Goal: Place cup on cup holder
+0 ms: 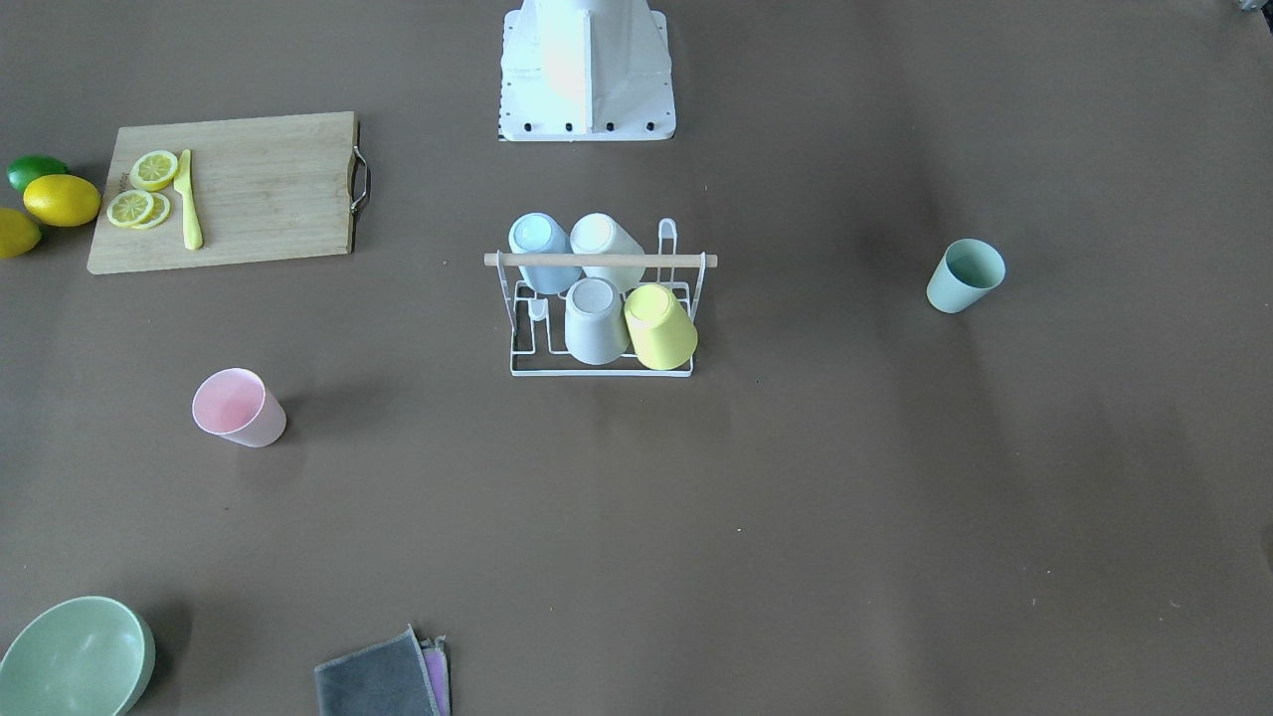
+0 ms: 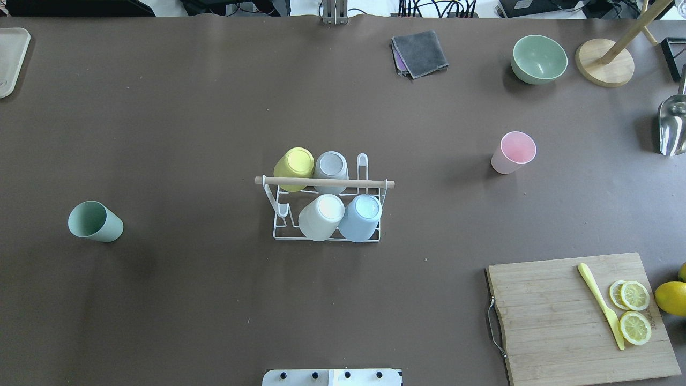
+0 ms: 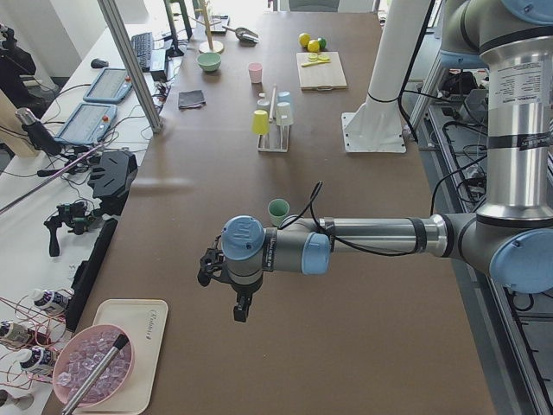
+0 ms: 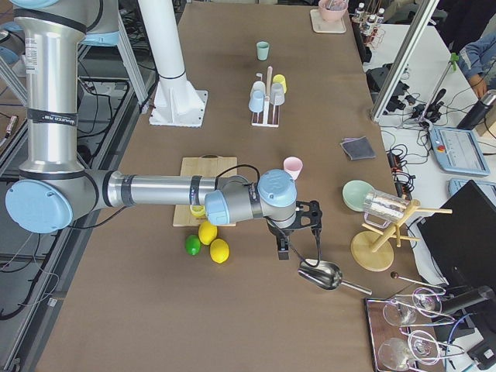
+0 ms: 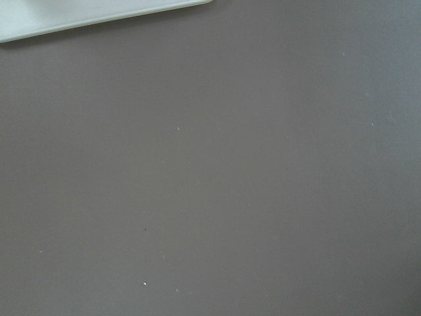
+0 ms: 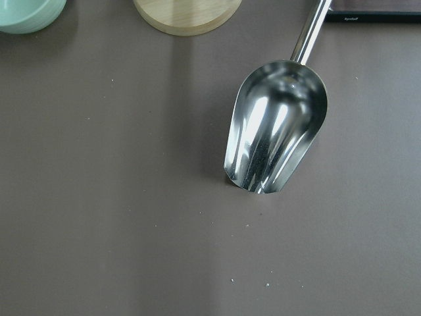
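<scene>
From the overhead view I see a wooden cutting board [image 2: 563, 321] at the lower right of the frame. A yellow knife [image 2: 600, 305] and lemon slices [image 2: 635, 295] lie on it, and a whole lemon [image 2: 671, 298] sits just beside its right edge. Along the top are a folded grey cloth [image 2: 420, 52], a green bowl [image 2: 528, 75] and a round wooden stand base [image 2: 604, 62]. In my right wrist view, a metal scoop [image 6: 276, 125] lies on the brown bench [image 2: 161, 134].

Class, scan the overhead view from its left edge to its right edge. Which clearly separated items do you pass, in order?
Pale tray → green cup → cup holder → pink cup → metal scoop
</scene>
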Tool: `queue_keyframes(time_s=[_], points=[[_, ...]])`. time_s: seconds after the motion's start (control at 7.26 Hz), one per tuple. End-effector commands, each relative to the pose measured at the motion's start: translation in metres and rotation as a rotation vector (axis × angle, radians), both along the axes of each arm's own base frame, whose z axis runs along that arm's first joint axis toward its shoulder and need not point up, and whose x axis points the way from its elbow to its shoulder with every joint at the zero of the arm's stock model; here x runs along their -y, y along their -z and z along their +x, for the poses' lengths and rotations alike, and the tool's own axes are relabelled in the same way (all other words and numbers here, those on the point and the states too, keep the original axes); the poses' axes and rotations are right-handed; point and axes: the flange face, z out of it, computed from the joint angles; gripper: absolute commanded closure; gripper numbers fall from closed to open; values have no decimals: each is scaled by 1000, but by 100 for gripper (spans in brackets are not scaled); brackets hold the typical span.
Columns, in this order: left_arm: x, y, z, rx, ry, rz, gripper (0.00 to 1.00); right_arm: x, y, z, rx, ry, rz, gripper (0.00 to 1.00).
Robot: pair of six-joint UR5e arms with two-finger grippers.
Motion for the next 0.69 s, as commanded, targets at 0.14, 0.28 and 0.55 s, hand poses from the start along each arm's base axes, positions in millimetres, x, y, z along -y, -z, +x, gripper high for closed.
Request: queue_keyframes(time_s=[0.14,0.28,0.55], points=[[0,-1,0,0,0,-4,2,2,2,-10,3,18,0,0],[0,-1,0,0,0,-2,2,3,2,-13,1,24,1,0],[-1,-2,0,0,0,-14,2,3,4,-14,1,25,6,0]])
